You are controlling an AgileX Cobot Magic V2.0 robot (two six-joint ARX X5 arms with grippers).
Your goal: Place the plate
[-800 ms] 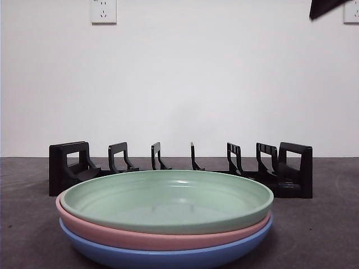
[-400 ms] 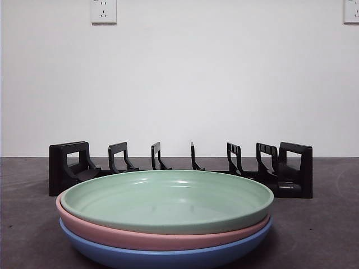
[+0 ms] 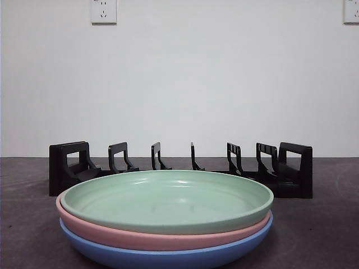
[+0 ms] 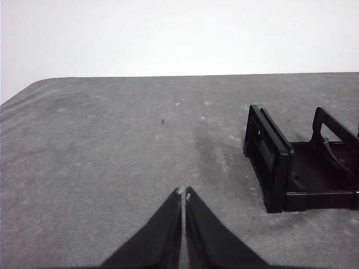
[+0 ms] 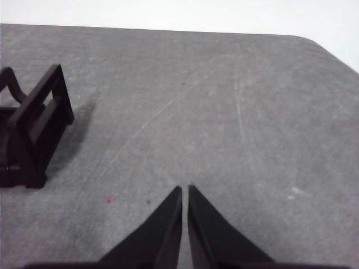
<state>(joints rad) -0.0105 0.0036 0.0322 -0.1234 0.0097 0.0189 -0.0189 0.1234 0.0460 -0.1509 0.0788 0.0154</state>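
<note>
A stack of three plates stands near in the front view: a green plate (image 3: 168, 199) on top, a pink plate (image 3: 112, 235) under it, a blue plate (image 3: 168, 258) at the bottom. Behind it stands a black slotted plate rack (image 3: 179, 168), with no plate in it. One end of the rack shows in the left wrist view (image 4: 291, 162), the other end in the right wrist view (image 5: 31, 134). My left gripper (image 4: 183, 194) is shut and empty over bare table beside the rack. My right gripper (image 5: 184, 189) is shut and empty over bare table beside the rack's other end.
The grey table (image 3: 325, 224) runs back to a white wall with two sockets (image 3: 103, 11). The table's rounded corners show in both wrist views.
A black arm tip at the top right corner of the front view has gone out of view. The plates and rack have not moved.
</note>
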